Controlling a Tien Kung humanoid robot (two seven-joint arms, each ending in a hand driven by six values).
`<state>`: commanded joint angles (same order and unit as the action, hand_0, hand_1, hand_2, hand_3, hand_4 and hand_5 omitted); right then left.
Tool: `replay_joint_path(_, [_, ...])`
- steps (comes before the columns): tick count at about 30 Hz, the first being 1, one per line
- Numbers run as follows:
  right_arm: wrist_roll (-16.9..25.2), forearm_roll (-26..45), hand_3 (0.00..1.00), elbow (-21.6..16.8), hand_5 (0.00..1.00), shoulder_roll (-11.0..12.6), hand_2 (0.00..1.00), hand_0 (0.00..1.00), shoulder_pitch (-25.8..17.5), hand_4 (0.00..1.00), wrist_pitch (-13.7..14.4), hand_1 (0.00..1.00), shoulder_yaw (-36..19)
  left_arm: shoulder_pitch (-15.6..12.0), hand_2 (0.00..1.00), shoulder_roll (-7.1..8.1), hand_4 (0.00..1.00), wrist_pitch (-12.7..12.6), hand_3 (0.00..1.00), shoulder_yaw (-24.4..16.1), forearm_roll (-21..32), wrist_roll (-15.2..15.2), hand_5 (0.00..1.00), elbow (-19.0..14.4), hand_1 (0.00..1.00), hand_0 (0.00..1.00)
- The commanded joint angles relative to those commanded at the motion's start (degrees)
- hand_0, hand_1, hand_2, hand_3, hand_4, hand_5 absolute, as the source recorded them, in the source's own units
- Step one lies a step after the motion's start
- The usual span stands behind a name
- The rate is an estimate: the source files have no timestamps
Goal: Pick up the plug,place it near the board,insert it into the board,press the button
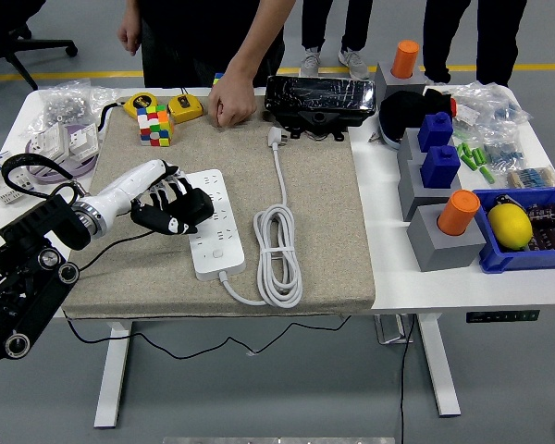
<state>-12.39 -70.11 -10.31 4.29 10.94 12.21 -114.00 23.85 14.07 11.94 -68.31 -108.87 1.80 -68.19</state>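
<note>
Fingers (180, 192) of my left hand (171, 205) hang mostly curled, holding nothing, over the left edge of the board (213, 224). Its plug (277, 138) lies well apart at the mat's (324, 231) far side, near a person's fist (229, 104).

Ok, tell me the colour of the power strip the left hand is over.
White: the power strip, its coiled cable and plug too. The head view shows it.
</note>
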Motion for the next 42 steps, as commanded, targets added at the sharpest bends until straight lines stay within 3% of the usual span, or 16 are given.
replay_joint_path(5, [-0.1, 0.3, 0.756, 0.0, 0.998, 0.1, 0.710, 0.784, 0.1, 0.998, 0.1, 0.696, 0.4, 1.6, 0.310, 0.09, 0.716, 1.6, 0.503, 1.0, 0.2, -0.3, 0.002, 3.5, 0.384, 0.296])
replay_joint_path(16, [-0.1, 0.4, 0.755, 0.0, 0.998, 0.1, 0.711, 0.784, 0.2, 0.998, 0.1, 0.695, 0.3, 3.4, 0.325, -0.97, 0.698, -0.3, 0.515, 0.7, -0.3, -1.5, 0.002, 9.1, 0.423, 0.306])
replay_joint_path(30, [-0.1, 0.4, 0.755, 0.0, 0.998, 0.1, 0.710, 0.784, 0.2, 0.998, 0.1, 0.695, 0.3, 3.8, 0.360, -1.95, 0.687, -1.4, 0.538, 0.4, -1.1, -2.0, 0.002, 10.9, 0.460, 0.317])
replay_joint_path(42, [-0.1, 0.3, 0.755, 0.0, 0.998, 0.1, 0.710, 0.785, 0.2, 0.998, 0.1, 0.696, 0.2, 3.7, 0.365, -1.42, 0.688, -1.6, 0.540, 0.5, -2.1, -2.3, 0.002, 11.2, 0.466, 0.318])
